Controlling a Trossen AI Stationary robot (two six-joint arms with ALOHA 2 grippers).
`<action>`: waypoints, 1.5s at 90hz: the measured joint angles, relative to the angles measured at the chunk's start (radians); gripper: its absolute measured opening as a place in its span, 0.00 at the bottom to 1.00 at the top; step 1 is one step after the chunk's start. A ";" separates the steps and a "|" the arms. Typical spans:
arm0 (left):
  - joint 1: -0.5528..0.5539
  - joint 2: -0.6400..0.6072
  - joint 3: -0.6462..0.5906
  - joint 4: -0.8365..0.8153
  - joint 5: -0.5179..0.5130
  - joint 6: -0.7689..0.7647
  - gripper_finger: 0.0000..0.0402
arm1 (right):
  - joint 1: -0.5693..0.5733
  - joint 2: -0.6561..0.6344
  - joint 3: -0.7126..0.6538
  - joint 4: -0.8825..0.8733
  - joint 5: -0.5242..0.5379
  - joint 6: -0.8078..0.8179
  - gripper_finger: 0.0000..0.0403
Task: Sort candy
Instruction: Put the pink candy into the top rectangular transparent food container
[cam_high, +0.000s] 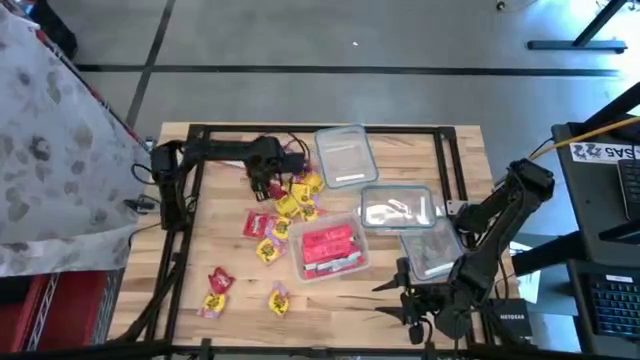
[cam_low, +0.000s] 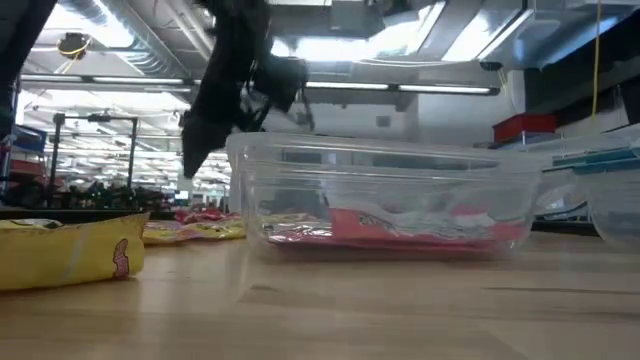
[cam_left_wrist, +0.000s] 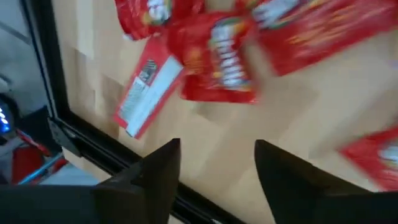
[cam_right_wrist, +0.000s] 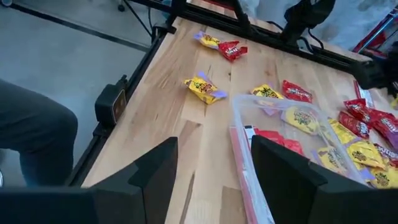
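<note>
Candy (cam_high: 285, 205) lies scattered on the counter (cam_high: 410, 150) left of the clear tubs, with red packets already in the nearest tub (cam_high: 328, 249). The packets look light, thin, crinkly and probably slick, so a pinch across a flat sealed edge should hold best. The left end effector (cam_left_wrist: 216, 163) hovers spread and empty over the red packets (cam_left_wrist: 217, 59) at the heap's far end; their long axes run every way. The right end effector (cam_right_wrist: 214, 163), also spread, waits at the near edge.
</note>
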 joint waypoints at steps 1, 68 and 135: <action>0.008 0.000 -0.008 0.007 -0.009 0.020 0.52 | 0.000 0.000 0.000 0.000 0.000 -0.001 0.48; 0.237 0.103 -0.228 0.436 -0.201 0.689 0.56 | -0.066 0.000 0.000 -0.008 -0.003 -0.032 0.48; -0.034 0.125 -0.167 0.148 0.109 0.413 0.00 | -0.065 0.000 0.000 -0.005 -0.072 0.003 0.48</action>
